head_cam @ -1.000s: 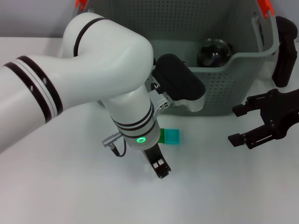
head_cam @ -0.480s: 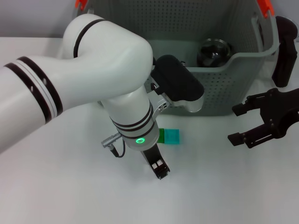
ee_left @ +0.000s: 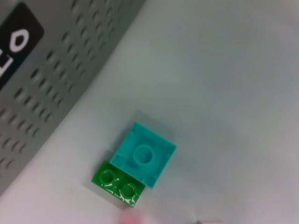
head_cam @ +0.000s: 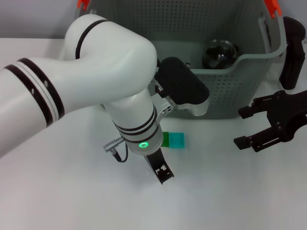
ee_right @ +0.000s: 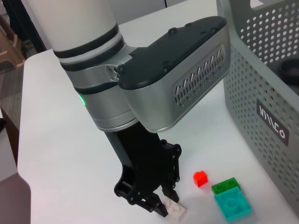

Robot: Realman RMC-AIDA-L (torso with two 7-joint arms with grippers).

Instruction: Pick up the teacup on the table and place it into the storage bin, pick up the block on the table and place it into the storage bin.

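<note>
Just before the storage bin (head_cam: 230,91) the teal-and-green block (head_cam: 175,140) is lying, light, rigid and slick, so I am favouring its flat opposite sides; my left pincer (head_cam: 163,175) beside it is gaping only a little, and my right pincer (head_cam: 241,128) is hanging agape, empty

The left arm reaches across from the left, its white forearm with black bands bending down at the wrist, where a green ring light glows. The left gripper (head_cam: 162,173) points straight down, low over the worktop, its black fingers (ee_right: 159,207) drawn close together at the tips. The right gripper (head_cam: 249,128) hangs off to the right side, its black fingers (head_cam: 245,113) spread wide apart with nothing between them.
</note>
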